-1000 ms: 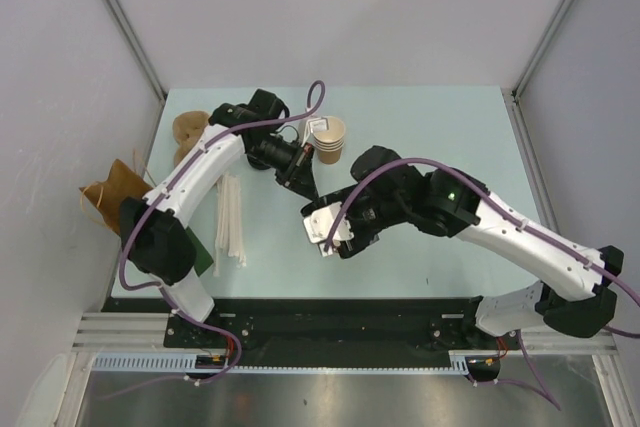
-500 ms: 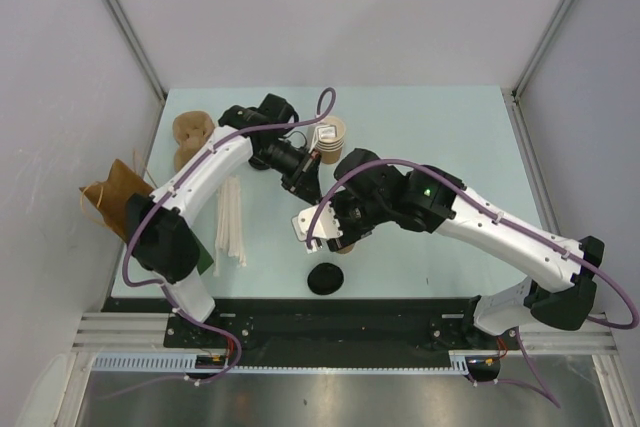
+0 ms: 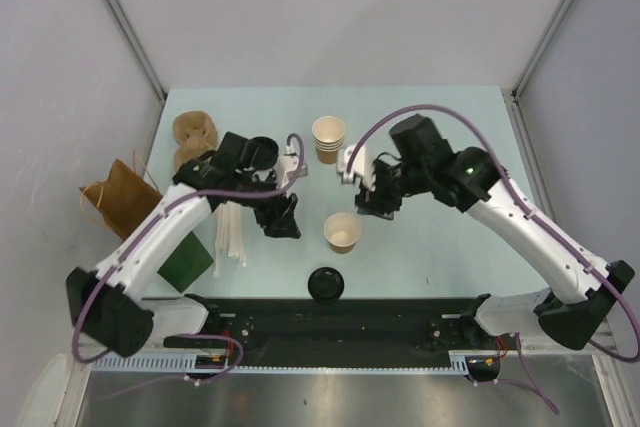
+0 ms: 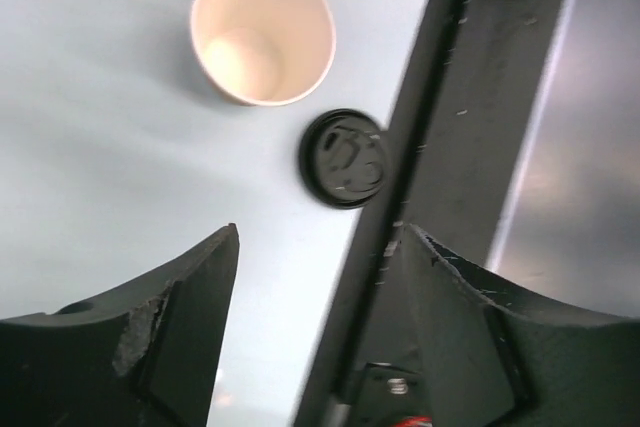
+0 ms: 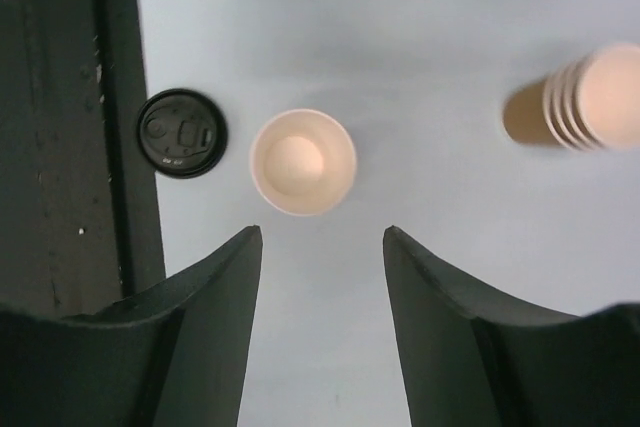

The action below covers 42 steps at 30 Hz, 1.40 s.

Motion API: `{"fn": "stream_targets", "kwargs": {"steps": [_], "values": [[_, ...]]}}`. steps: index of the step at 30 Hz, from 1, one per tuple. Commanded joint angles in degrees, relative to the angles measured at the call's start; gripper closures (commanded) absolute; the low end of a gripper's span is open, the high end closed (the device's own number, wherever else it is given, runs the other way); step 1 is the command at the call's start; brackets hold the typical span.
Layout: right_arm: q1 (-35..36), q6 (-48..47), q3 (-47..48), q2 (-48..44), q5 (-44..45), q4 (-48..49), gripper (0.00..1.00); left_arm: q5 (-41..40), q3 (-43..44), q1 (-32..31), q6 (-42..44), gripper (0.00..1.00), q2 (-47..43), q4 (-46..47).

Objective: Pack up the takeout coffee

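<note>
The takeout coffee cup [image 3: 342, 232] is a small tan paper cup, cream inside, standing upright on the table with no lid on it. It also shows in the wrist views as a cup [image 4: 263, 31] [image 5: 303, 161]. A round black lid [image 3: 326, 283] [image 4: 344, 158] [image 5: 181, 133] lies flat near the front edge, apart from the cup. My left gripper [image 3: 283, 219] [image 4: 320, 229] hangs open and empty just left of the cup. My right gripper [image 3: 375, 197] [image 5: 322, 231] is open and empty, behind and right of the cup.
A stack of nested tan cups [image 3: 329, 138] [image 5: 580, 97] stands at the back. White straws [image 3: 232, 232] and a green and brown paper bag [image 3: 120, 197] are at the left. The black front rail [image 3: 400, 307] runs just past the lid.
My left gripper has opened and swung from the cup stack toward the near side. My right gripper has pulled back and to the right, uncovering the lone cup.
</note>
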Motion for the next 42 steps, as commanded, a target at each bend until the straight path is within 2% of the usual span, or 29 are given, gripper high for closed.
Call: {"fn": "stream_targets", "kwargs": {"steps": [1,3,5,6,8,10,13,15,20,26,42], "values": [[-8.4,12.3,-0.7,-5.8,-9.8,7.8,0.43,-6.0,-7.8,-0.2,14.0,0.28,-8.8,8.3],[-13.9,18.4,-1.6,-6.4,-12.5,10.1,0.42,-4.8,-10.6,-1.0,18.1,0.3,-12.8,10.1],[-18.7,25.1,-3.2,-7.0,-16.8,13.0,0.42,-6.6,-15.4,-4.3,19.4,0.3,-16.7,15.5],[-23.0,27.1,-3.6,-7.0,-18.3,13.8,0.41,-9.2,-16.7,-7.9,20.6,0.32,-17.2,17.1],[-27.0,32.4,-4.7,-6.5,-22.9,16.9,0.41,-10.8,-18.5,-11.8,25.5,0.34,-16.2,17.6],[-31.5,38.3,-5.6,-6.8,-25.7,19.6,0.39,-13.8,-19.8,-17.4,26.9,0.38,-15.2,19.3],[-34.1,41.1,-7.2,-7.6,-25.5,21.7,0.38,-16.8,-21.4,-22.9,25.1,0.44,-12.0,24.6],[-34.8,41.7,-7.9,-8.1,-25.3,21.9,0.37,-17.0,-22.0,-25.6,24.1,0.53,-9.0,27.6],[-35.7,41.3,-8.0,-8.6,-25.8,21.1,0.36,-21.6,-27.9,-33.1,26.7,0.56,-7.5,32.4],[-35.7,42.4,-8.2,-8.6,-27.4,22.0,0.35,-25.7,-27.4,-33.7,24.7,0.62,-3.2,35.3],[-35.7,44.3,-8.5,-9.1,-29.8,23.2,0.33,-27.5,-24.7,-32.5,25.4,0.7,6.0,38.6]]}}
